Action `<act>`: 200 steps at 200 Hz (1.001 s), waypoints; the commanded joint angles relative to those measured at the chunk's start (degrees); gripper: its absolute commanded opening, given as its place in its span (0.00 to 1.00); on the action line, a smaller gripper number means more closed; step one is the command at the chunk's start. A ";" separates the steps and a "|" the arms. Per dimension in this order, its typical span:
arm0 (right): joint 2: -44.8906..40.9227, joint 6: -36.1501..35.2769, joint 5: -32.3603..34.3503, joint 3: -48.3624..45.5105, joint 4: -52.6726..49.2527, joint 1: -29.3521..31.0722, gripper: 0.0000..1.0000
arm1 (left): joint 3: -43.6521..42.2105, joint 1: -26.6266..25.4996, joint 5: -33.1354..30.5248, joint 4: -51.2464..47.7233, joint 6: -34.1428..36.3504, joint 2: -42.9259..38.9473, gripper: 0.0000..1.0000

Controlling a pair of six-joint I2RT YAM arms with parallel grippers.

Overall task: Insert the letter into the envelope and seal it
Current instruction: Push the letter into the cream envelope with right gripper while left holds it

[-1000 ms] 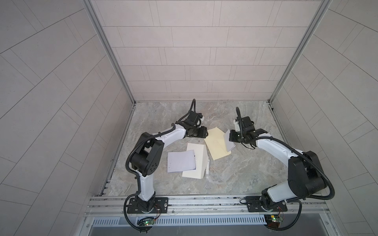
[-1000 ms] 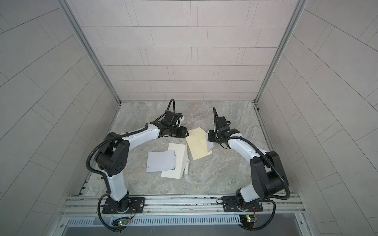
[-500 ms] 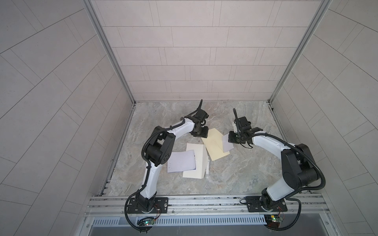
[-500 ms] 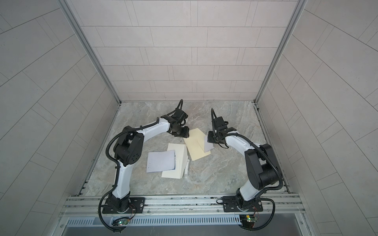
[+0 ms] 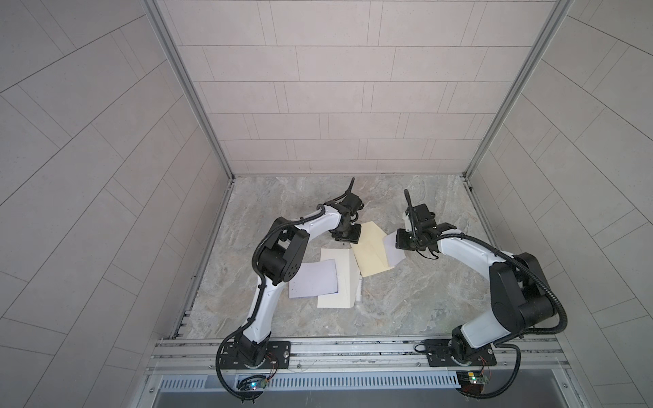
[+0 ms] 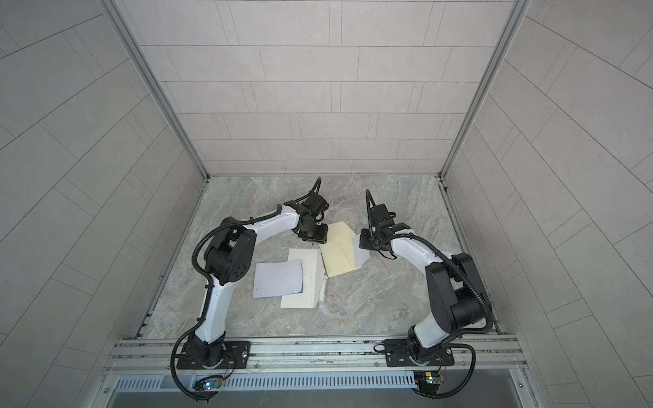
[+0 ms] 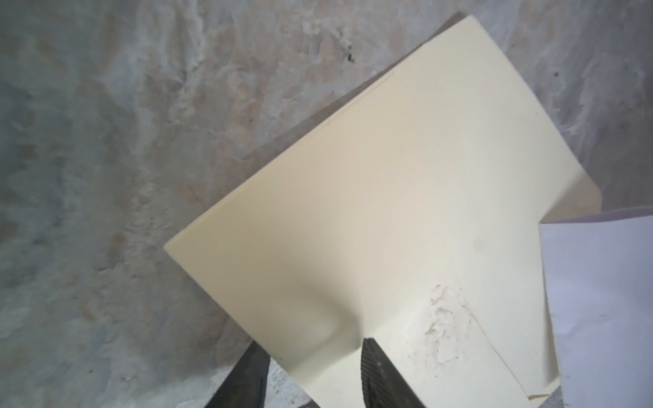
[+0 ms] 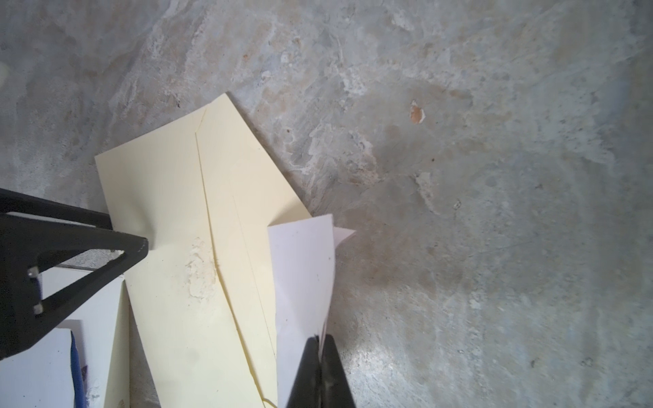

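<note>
As both top views show, the envelope (image 5: 369,254) (image 6: 337,254), cream in colour, lies flat and askew on the marble table (image 5: 406,311), about mid-table between my two arms. I note the left gripper (image 5: 348,236) at its far left corner. In the left wrist view the left gripper (image 7: 312,353) has its jaws partly parted, astride that edge of the envelope (image 7: 388,212). One finger (image 7: 378,374) rests on top of the paper, which dimples beside it. The other sits off the edge, over bare table. A clear gap remains between them, so I record no clamp on the envelope.

The right gripper (image 5: 401,243) stands at the envelope's right side. In the right wrist view its jaws (image 8: 319,344) are pressed tight together on the near edge of the white letter (image 8: 304,275), which it holds. The letter (image 5: 393,249) overlaps the envelope's right edge and lies over it. A second layer of white paper shows at one far corner. I cannot tell whether any part sits inside the pocket. A seam runs the length of the envelope (image 8: 169,212), with a scuffed patch (image 8: 201,268) beside it.

Nearer the rail lies a second envelope (image 5: 341,282), its far corner just beside the first. A lavender sheet (image 5: 312,279) overlaps its left side. Both lie apart from the grippers.
</note>
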 commanded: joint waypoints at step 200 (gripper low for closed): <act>4.57 0.10 1.45 3.07 -5.48 -0.12 0.00 | 7.85 -4.82 -5.59 0.06 5.01 5.43 0.01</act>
